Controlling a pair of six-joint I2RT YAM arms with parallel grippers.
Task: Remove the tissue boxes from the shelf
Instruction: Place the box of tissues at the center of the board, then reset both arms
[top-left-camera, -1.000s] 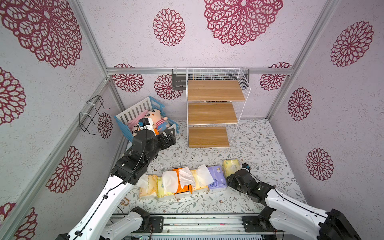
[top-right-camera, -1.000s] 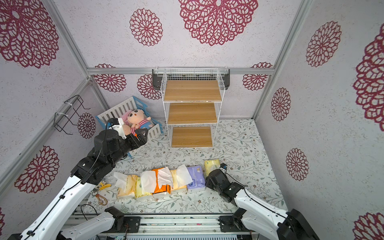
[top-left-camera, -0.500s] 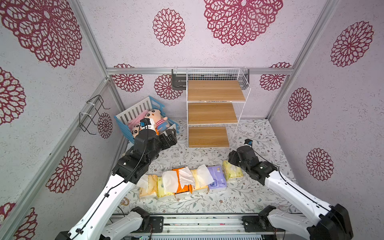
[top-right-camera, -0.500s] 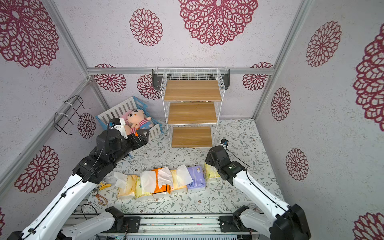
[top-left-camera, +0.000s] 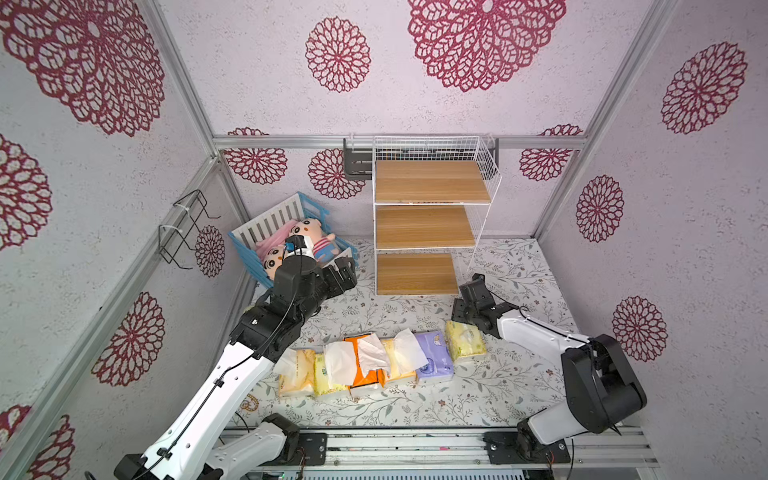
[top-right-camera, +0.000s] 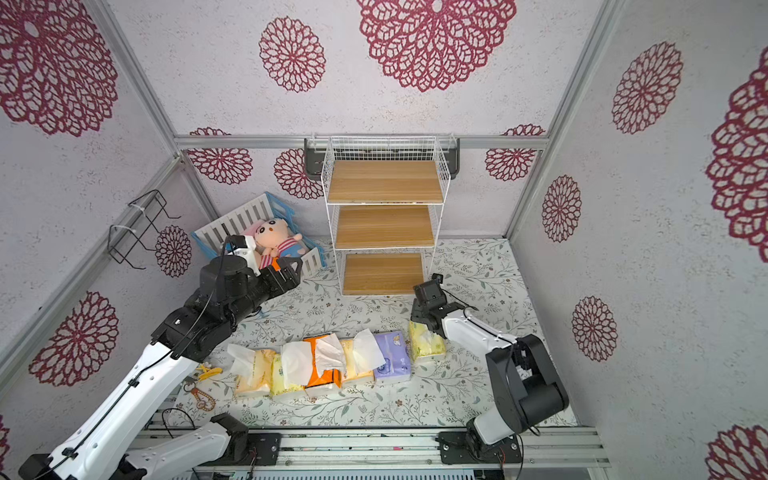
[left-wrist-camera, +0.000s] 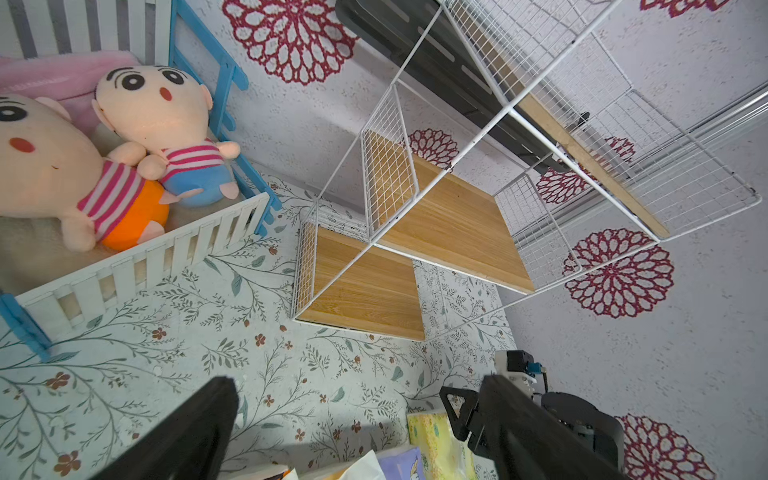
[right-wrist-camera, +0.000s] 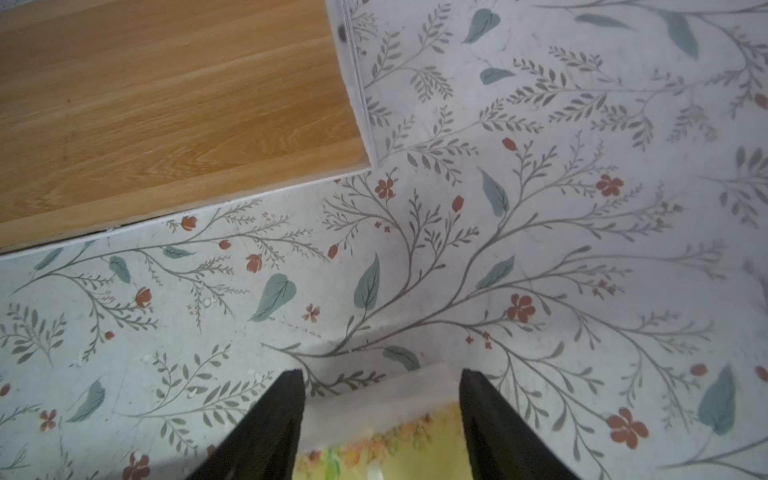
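Observation:
The shelf stands against the back wall with all three wooden boards bare. Several tissue boxes lie in a row on the floral floor: pale yellow, orange, purple. The rightmost is a yellow pack. My right gripper is open, its fingers straddling that pack's far end, close to both sides. My left gripper hangs wide open over bare floor beside the crib, holding nothing.
A blue-and-white crib with plush dolls sits at the back left, just behind my left wrist. A black wire rack hangs on the left wall. A small orange loop and a yellow item lie at the front left. The arms' rail runs along the front.
My right arm has lifted from low at the front and now reaches over the yellow pack's far end, and its jaws have widened. The left arm has hardly moved.

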